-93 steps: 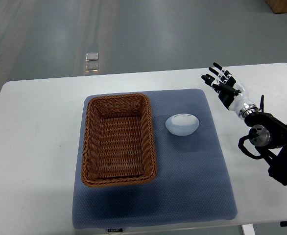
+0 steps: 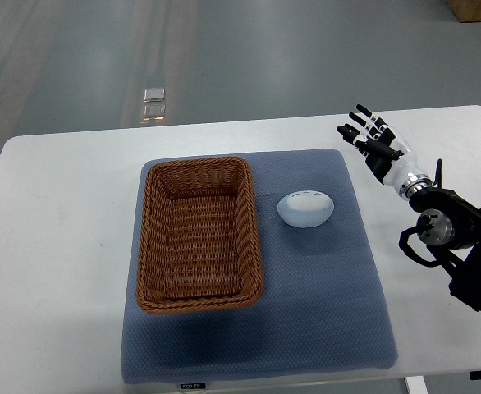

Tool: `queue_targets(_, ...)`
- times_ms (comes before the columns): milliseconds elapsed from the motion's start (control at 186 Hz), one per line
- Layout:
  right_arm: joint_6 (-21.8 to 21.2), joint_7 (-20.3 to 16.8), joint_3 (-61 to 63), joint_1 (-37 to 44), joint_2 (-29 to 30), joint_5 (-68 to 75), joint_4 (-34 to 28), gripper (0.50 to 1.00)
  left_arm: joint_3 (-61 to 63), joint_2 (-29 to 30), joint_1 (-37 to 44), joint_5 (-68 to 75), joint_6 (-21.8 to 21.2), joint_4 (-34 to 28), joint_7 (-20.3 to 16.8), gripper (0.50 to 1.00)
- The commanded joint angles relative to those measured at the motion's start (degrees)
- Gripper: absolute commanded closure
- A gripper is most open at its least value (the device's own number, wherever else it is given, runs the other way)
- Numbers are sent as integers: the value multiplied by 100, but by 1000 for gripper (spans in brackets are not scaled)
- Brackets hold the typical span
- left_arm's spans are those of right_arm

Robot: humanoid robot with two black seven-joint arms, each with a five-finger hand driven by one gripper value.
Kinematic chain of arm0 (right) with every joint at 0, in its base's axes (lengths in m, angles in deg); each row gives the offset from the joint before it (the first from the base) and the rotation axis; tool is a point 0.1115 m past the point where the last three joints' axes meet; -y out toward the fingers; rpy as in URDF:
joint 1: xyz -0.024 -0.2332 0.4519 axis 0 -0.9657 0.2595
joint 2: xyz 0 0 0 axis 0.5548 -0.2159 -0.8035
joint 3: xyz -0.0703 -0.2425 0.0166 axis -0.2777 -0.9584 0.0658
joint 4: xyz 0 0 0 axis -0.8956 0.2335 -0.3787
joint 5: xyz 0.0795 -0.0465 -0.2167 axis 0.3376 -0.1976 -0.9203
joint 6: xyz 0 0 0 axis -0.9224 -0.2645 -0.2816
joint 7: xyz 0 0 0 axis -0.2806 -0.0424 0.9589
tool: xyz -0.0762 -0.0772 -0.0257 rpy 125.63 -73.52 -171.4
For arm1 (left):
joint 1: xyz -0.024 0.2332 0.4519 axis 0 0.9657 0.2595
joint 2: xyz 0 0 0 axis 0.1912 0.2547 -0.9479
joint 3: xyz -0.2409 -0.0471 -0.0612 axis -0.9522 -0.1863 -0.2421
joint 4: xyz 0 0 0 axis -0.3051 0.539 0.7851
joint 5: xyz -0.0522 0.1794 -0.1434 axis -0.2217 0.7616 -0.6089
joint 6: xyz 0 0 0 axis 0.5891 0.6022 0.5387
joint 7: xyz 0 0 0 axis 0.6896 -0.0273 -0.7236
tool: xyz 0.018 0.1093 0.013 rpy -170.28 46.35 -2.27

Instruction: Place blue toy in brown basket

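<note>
A pale blue, rounded toy (image 2: 305,208) lies on the blue-grey mat (image 2: 322,295), just right of the brown wicker basket (image 2: 198,233). The basket holds nothing. My right hand (image 2: 373,144) hovers over the white table to the right of the mat's far corner, fingers spread and holding nothing. It is well apart from the toy, up and to its right. The right arm (image 2: 450,238) comes in from the right edge.
The white table (image 2: 60,246) carries the mat. Its far edge meets grey floor. A small shiny object (image 2: 153,102) lies on the floor beyond the table. A brown box corner (image 2: 475,8) shows at the top right.
</note>
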Motion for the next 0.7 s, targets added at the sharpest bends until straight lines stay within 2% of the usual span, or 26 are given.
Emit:
queue_targets(0, -1, 0, -1, 0, -5, 0, 5, 587, -3, 0, 0, 1, -1, 0, 0, 500)
queue_targets(499, -19, 27, -379, 175, -234, -106, -3, 587, -21, 0, 0, 1, -1, 0, 0, 500)
queue_targets(697, -203, 44, -818, 430, -480, -405, -3, 587, -30, 0, 0, 1, -1, 0, 0, 500)
